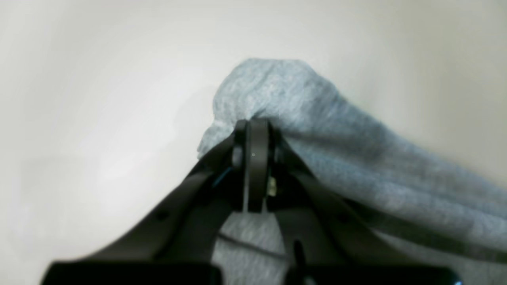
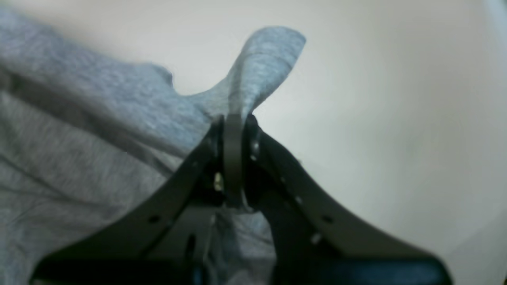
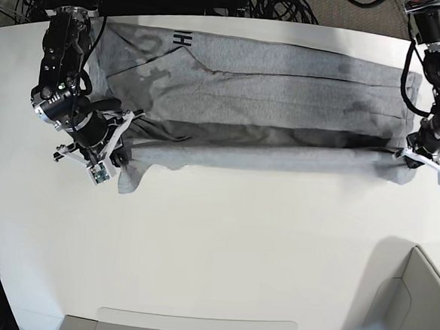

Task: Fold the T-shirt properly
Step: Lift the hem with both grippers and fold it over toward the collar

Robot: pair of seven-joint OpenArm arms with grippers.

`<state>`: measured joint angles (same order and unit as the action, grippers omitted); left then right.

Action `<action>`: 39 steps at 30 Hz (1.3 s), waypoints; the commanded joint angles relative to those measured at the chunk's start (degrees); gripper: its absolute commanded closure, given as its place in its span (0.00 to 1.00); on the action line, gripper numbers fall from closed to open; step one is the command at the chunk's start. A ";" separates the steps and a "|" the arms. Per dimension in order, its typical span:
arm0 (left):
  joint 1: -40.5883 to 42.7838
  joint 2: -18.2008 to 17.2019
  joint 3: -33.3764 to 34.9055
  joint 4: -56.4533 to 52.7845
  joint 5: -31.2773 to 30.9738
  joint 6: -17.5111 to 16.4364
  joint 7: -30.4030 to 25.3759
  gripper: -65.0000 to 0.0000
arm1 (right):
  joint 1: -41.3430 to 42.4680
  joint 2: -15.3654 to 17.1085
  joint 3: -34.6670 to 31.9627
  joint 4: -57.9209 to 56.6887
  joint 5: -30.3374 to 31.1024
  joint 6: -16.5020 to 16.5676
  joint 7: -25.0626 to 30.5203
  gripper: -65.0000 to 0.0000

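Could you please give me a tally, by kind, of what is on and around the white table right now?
T-shirt: 1
Grippers, left gripper and right gripper, each shut on the shirt: 2
White table: 1
Total: 4

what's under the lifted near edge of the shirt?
The T-shirt near edge hangs between the right gripper and left gripper. Under it: shadow and more grey cloth. Whether bare table lies beneath is covered.

Soft heather-grey cloth T-shirt point(image 3: 285, 94), matt black plastic fingers point(image 1: 257, 158), smooth white table point(image 3: 222, 241)
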<state>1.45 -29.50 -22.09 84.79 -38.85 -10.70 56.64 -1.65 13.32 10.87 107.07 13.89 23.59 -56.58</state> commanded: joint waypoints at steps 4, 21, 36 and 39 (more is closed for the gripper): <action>0.96 -1.23 -0.46 3.87 -0.05 -0.07 0.63 1.00 | -2.61 0.26 0.33 4.98 0.31 -0.08 0.18 1.00; 10.28 -1.23 -3.45 6.94 -0.14 -0.07 1.34 1.00 | -11.93 0.35 2.09 10.87 0.92 0.01 0.09 1.00; 13.62 0.09 -5.03 10.63 0.21 -0.07 6.26 1.00 | -19.76 4.22 8.51 10.87 15.08 0.01 0.27 1.00; 15.47 0.35 -5.03 10.63 0.21 -0.16 6.26 1.00 | -21.43 4.22 8.51 10.87 14.90 0.01 0.44 1.00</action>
<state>17.08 -28.08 -26.57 94.61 -38.79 -10.92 63.22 -23.27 16.93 19.00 116.90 28.34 23.59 -57.43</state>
